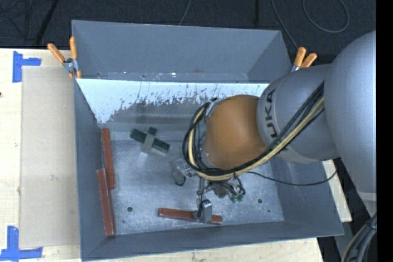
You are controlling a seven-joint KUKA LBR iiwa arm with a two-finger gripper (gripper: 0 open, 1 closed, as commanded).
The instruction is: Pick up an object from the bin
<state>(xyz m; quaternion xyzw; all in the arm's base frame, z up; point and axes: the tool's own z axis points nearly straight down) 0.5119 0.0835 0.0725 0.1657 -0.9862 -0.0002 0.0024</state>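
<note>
Heads up: your pincer (205, 210) is down on the flat red-brown strip (176, 213) near the bin's (86, 162) front wall, clenched or released I can't tell, and that off-centre contact may let it pivot or slip.

Pincer (204, 213) over stick (177, 214) at bin (178, 49) front; cross-piece (150, 141) behind, left.

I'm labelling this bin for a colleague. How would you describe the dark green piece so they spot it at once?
In the grey bin, look at the floor below the back wall, left of the arm's orange cover. The dark green piece lies there, crossed with a grey block; its neighbours are reddish-brown sticks.
</note>
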